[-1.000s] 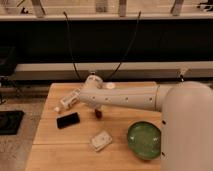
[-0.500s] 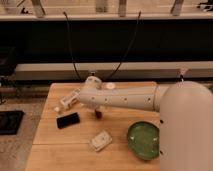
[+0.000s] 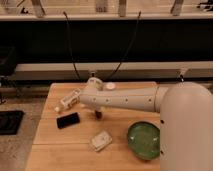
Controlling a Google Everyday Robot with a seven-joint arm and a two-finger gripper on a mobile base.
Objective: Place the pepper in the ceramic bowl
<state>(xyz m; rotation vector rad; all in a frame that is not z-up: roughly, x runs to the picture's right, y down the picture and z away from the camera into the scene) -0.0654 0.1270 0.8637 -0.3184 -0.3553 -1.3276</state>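
The green ceramic bowl point(image 3: 144, 140) sits on the wooden table point(image 3: 55, 150) at the front right, partly hidden by my white body. My arm reaches left across the table and bends down at its end. My gripper point(image 3: 97, 111) points down at the table's middle, left of the bowl. A small dark red-brown shape right at the gripper's tip looks like the pepper point(image 3: 98, 115). I cannot tell if it is held or lying on the table.
A black phone point(image 3: 67, 120) lies left of the gripper. A white crumpled packet point(image 3: 101, 141) lies in front of it. A white bottle point(image 3: 69, 100) lies on its side at the back left. A small white cup point(image 3: 110, 86) stands near the back edge.
Almost nothing. My body has edged slightly left; the gripper and the dark shape under it stay at about the same spot.
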